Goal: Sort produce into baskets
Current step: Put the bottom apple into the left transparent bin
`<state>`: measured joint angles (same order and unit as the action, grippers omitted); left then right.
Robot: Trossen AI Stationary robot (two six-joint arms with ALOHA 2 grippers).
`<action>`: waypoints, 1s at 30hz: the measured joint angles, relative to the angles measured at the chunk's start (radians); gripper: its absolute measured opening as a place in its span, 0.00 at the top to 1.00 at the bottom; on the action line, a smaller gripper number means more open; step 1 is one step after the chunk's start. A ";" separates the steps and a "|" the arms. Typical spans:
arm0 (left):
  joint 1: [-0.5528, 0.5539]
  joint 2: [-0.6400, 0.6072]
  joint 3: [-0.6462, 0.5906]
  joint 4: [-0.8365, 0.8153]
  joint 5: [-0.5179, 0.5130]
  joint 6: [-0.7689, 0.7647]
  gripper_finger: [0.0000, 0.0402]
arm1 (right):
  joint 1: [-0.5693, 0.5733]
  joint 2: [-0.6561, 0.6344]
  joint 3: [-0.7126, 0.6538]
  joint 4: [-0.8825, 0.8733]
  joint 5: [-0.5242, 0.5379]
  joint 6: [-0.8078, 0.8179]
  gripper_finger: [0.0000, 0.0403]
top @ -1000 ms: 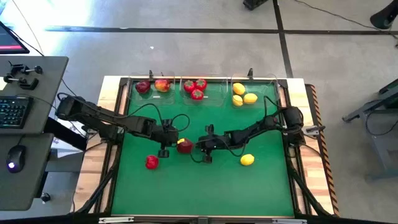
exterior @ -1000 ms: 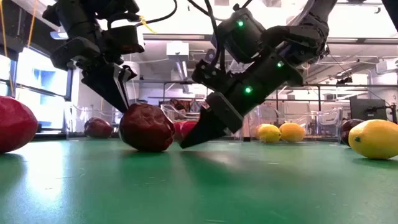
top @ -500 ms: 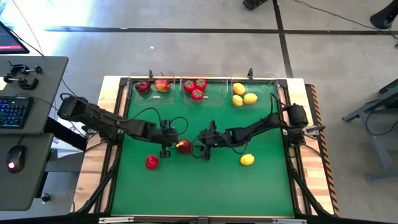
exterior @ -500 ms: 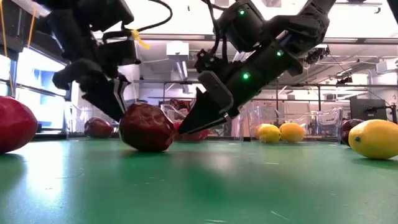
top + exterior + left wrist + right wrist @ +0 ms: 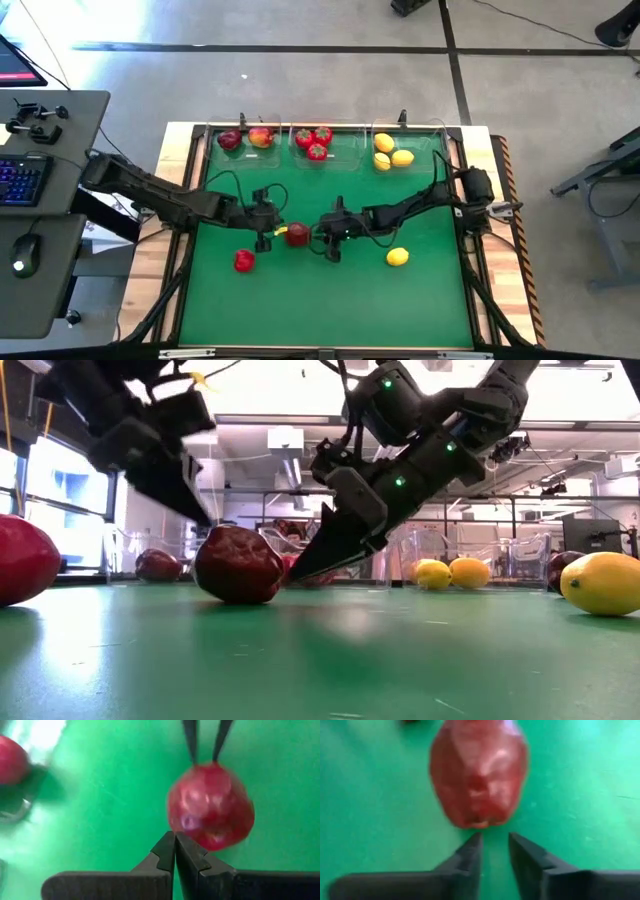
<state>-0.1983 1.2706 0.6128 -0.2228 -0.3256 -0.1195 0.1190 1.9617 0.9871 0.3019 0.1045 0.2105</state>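
A dark red apple point(image 5: 297, 235) rests on the green mat point(image 5: 350, 300) between my two grippers. My left gripper point(image 5: 272, 232) is shut and slants down at the apple's left side point(image 5: 210, 805). My right gripper point(image 5: 322, 234) slants down at its right side point(image 5: 477, 775), with only a narrow gap between its fingers. A red fruit point(image 5: 244, 261) and a lemon point(image 5: 398, 257) lie loose on the mat. Three clear baskets stand along the far edge: one with apples point(image 5: 245, 152), one with bright red fruits point(image 5: 340, 150) and one with lemons point(image 5: 425, 150). My left gripper has its shut tips point(image 5: 175, 840) right at the apple's upper left flank point(image 5: 215, 540); I cannot tell whether they touch. My right gripper has its tips point(image 5: 295, 573) low at the apple's right side point(image 5: 278, 565); I cannot tell whether they touch.
The near half of the mat is bare green. The loose red fruit lies close to the near side of my left arm. Cables loop over both arms near the apple. A desk with a keyboard point(image 5: 25, 180) stands left of the table.
My left gripper has tipped from pointing steeply down to a flatter slant beside the apple. My right gripper has rolled about its own line and its tip has come a little off the mat. The apple has stayed in place.
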 joint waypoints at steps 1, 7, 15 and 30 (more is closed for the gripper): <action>0.006 -0.021 0.000 0.002 -0.003 0.001 1.00 | 0.000 0.007 0.000 0.010 -0.017 -0.008 0.86; 0.090 -0.037 0.001 0.044 0.041 0.035 1.00 | 0.001 0.042 -0.001 0.080 -0.120 -0.032 0.96; 0.173 0.059 0.000 0.125 0.232 0.087 1.00 | 0.028 0.054 0.000 0.198 -0.159 -0.056 1.00; 0.181 0.132 0.000 0.141 0.295 0.060 1.00 | 0.021 0.126 0.079 0.195 -0.142 -0.055 1.00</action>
<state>-0.0178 1.4026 0.6132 -0.0822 -0.0307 -0.0593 0.1398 2.0872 1.0657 0.4967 -0.0372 0.1557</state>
